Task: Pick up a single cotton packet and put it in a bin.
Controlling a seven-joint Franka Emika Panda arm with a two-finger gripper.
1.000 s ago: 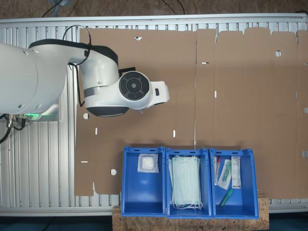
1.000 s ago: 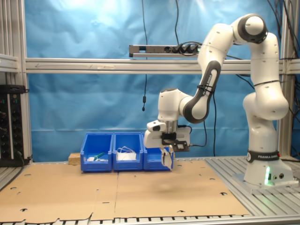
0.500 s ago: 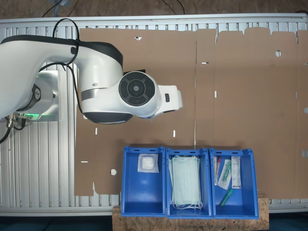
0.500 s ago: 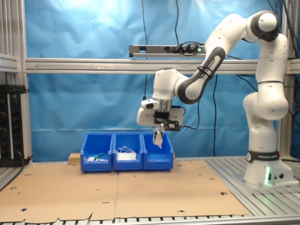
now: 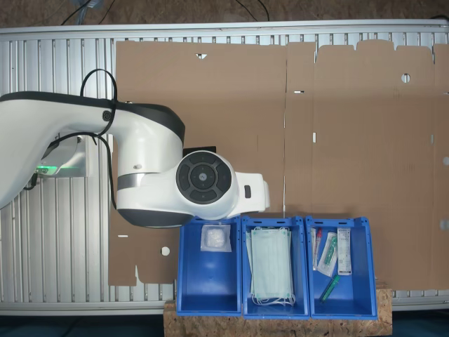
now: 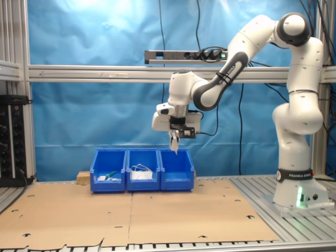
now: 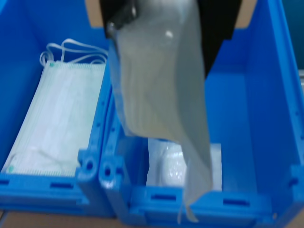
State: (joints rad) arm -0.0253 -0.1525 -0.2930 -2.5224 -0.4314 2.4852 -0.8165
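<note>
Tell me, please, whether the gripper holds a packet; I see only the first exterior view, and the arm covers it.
Observer: Yes. In the second exterior view the gripper is shut on a packet that hangs limp below it.
Operator: Is it over a bin?
Observer: In the wrist view it hangs over the bin that holds a puffy white packet.
Operator: Is it inside yet?
Observer: No. In the second exterior view its lower end hangs clear above the rim.

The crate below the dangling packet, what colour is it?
Blue: the bin under the cotton packet, clearest in the wrist view.
</note>
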